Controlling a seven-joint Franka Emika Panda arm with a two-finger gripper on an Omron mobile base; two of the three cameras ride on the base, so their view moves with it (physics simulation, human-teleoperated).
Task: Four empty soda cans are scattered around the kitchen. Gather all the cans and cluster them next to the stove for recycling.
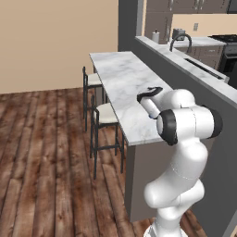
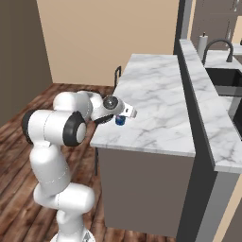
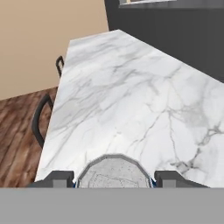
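Silvery round can top clamped between dark fingers; veined marble counter.

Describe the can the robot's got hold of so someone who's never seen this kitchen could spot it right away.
Start at the long marble bar counter with stools on its floor side. At the counter's near end, by the edge, the white arm's gripper is shut on a small soda can. It shows blue sides under a silvery top, and nothing else rests on the counter around it.

Base views flank marble counter, hand view close above it
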